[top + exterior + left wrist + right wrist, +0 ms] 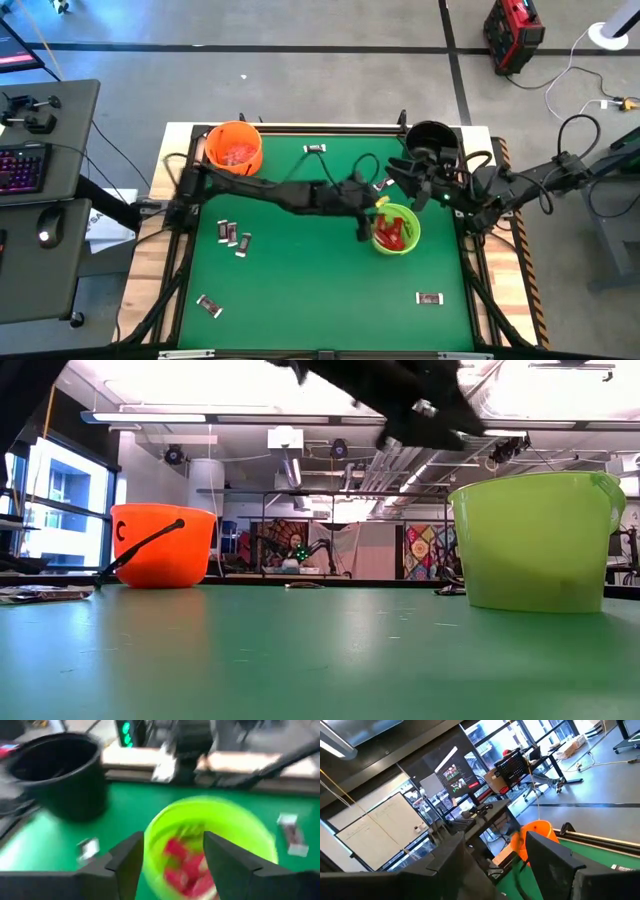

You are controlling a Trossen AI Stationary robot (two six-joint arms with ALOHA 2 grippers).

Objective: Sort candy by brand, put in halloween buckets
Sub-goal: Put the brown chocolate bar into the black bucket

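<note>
The lime green bucket (396, 229) stands right of the table's middle with red candy (187, 865) inside. My left gripper (172, 842) hovers open just above its rim, on the bucket's left side (378, 212), with nothing between the fingers. The black bucket (432, 140) is at the far right and the orange bucket (233, 148) at the far left, each resting on its base. My right gripper (405, 172) is raised near the black bucket, open and empty, pointing level toward the table's left (495, 837).
Loose wrapped candy lies on the green mat: a small cluster at the left (232, 236), one piece near the front left (208, 305), one at the front right (429, 297), one at the far edge (315, 148) and one beside the green bucket (383, 183).
</note>
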